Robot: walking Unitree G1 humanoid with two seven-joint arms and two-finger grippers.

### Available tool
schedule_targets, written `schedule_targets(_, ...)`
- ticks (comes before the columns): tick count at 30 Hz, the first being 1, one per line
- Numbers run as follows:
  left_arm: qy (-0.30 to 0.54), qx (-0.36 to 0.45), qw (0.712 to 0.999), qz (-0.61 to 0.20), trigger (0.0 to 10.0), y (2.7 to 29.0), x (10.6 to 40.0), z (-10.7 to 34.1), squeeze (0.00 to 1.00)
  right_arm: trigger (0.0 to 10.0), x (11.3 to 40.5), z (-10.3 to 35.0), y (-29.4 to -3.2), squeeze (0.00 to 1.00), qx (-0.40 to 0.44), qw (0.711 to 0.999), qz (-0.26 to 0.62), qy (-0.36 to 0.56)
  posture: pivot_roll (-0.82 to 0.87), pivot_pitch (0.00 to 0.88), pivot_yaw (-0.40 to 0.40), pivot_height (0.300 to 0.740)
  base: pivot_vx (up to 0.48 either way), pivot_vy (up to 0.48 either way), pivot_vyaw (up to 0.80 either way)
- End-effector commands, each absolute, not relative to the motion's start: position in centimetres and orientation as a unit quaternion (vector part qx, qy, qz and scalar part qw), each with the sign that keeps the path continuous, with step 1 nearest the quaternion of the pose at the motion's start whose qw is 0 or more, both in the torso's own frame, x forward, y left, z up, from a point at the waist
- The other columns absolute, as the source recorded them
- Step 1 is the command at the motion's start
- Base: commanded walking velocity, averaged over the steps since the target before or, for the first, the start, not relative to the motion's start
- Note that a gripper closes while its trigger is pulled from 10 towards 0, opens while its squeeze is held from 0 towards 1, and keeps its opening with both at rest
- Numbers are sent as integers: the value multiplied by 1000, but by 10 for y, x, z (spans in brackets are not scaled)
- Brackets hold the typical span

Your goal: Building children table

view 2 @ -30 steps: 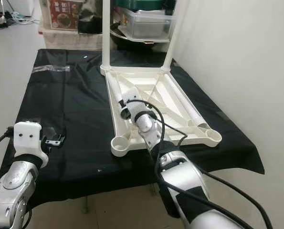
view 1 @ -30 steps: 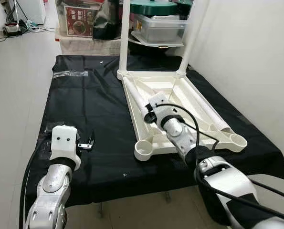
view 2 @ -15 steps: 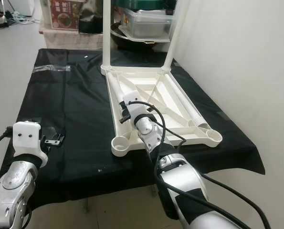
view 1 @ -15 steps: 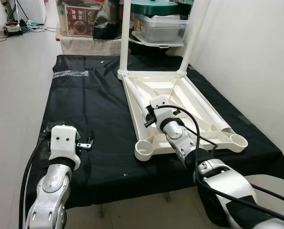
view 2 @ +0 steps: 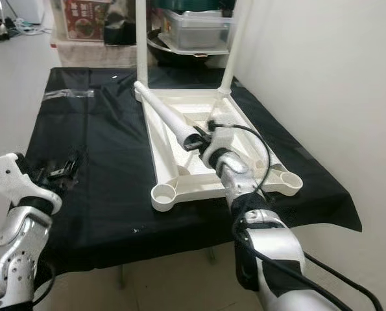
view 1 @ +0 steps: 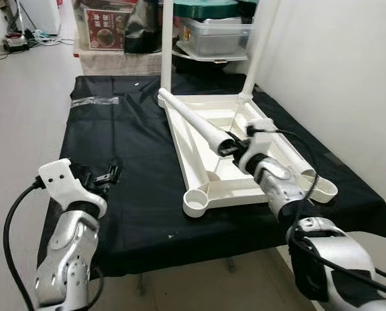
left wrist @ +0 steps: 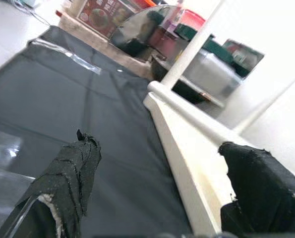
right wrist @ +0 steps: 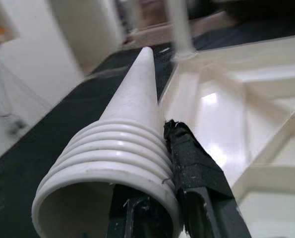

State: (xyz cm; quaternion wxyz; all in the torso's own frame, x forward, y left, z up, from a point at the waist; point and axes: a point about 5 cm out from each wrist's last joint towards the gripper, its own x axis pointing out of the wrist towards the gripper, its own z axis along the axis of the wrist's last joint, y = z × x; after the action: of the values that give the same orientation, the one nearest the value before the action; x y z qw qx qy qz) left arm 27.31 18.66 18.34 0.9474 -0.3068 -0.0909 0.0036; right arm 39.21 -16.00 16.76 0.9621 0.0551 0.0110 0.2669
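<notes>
A: Where is the loose leg (view 1: 191, 119)?
B: Centre frame, gripped at its ribbed end by the closed right hand (view 1: 229, 146), slanting above the upturned white tabletop (view 1: 241, 184) on the black-covered surface (view 1: 128, 149).
A: And the left hand (view 1: 106, 175)?
B: Lower left, fingers (left wrist: 70, 171) spread apart, holding nothing.

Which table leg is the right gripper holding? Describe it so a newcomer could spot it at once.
On the black cloth lies the upturned white tabletop. Slanting above its left rail is a white leg, its threaded end in the right gripper. Unlike the two upright legs and the leg lying by the right rail, it is lifted.
</notes>
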Motion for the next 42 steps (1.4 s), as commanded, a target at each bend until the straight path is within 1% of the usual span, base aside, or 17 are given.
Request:
schedule_targets(1, -94, -381, 920, -28, 10000, 184, 272, 188, 0, 0, 386, 169, -172, 0, 89, 945, 314, 6, 71, 0, -76, 740, 0, 0, 0)
schedule_targets(3, -94, -381, 920, -28, 10000, 184, 272, 188, 0, 0, 386, 169, -172, 0, 89, 945, 314, 6, 71, 0, -76, 740, 0, 0, 0)
schedule_targets(5, -101, -460, 878, -81, 10000, 175, 269, 195, 0, 0, 377, 165, -175, 0, 141, 920, 365, 13, 63, 0, -68, 740, 0, 0, 0)
schedule_targets(6, -101, -460, 878, -81, 10000, 175, 269, 195, 0, 0, 377, 165, -175, 0, 141, 920, 365, 13, 63, 0, -68, 740, 0, 0, 0)
schedule_targets(8, -102, -514, 841, -135, 10000, 162, 269, 202, 0, 0, 367, 157, -151, 0, 197, 878, 435, 16, 67, 0, -65, 740, 0, 0, 0)
schedule_targets(9, -102, -514, 841, -135, 10000, 162, 269, 202, 0, 0, 367, 157, -151, 0, 197, 878, 435, 16, 67, 0, -65, 740, 0, 0, 0)
schedule_targets(14, -93, -574, 792, -185, 10000, 145, 268, 208, 0, 0, 355, 160, -112, 0, 298, 809, 507, 8, 87, 0, -76, 740, 0, 0, 0)
schedule_targets(15, -93, -574, 792, -185, 10000, 145, 268, 208, 0, 0, 355, 160, -112, 0, 298, 809, 507, 8, 87, 0, -76, 740, 0, 0, 0)
schedule_targets(18, -90, -598, 771, -201, 10000, 145, 265, 209, 0, 0, 338, 163, -94, 0, 326, 752, 572, 17, 91, 0, -85, 740, 0, 0, 0)
schedule_targets(20, -88, -606, 766, -197, 10000, 148, 265, 207, 0, 0, 332, 163, -91, 0, 338, 733, 590, 23, 90, 0, -88, 740, 0, 0, 0)
schedule_targets(28, -97, -607, 767, -185, 10000, 159, 266, 207, 0, 0, 317, 164, -93, 0, 342, 704, 621, 36, 86, 0, -86, 740, 0, 0, 0)
schedule_targets(33, -120, -600, 772, -172, 10000, 175, 269, 213, 0, 0, 303, 156, -94, 0, 324, 688, 646, 66, 81, 0, -85, 740, 0, 0, 0)
schedule_targets(36, -155, -581, 784, -156, 10000, 198, 269, 224, 0, 0, 293, 148, -101, 0, 312, 677, 660, 96, 83, 0, -89, 740, 0, 0, 0)
schedule_targets(37, -163, -577, 786, -148, 4275, 205, 269, 226, 0, 0, 292, 146, -104, 0, 309, 676, 661, 102, 83, 0, -90, 740, 0, 0, 0)
schedule_targets(38, -167, -575, 788, -143, 4275, 208, 269, 227, 0, 0, 291, 145, -105, 0, 308, 676, 661, 106, 83, 0, -90, 740, 0, 0, 0)
schedule_targets(39, -172, -576, 787, -142, 0, 211, 266, 227, 0, 0, 289, 143, -105, 0, 306, 676, 661, 112, 80, 0, -89, 740, 0, 0, 0)
schedule_targets(42, -174, -578, 785, -142, 0, 212, 265, 228, 0, 0, 288, 143, -105, 0, 304, 676, 661, 115, 80, 0, -89, 740, 0, 0, 0)
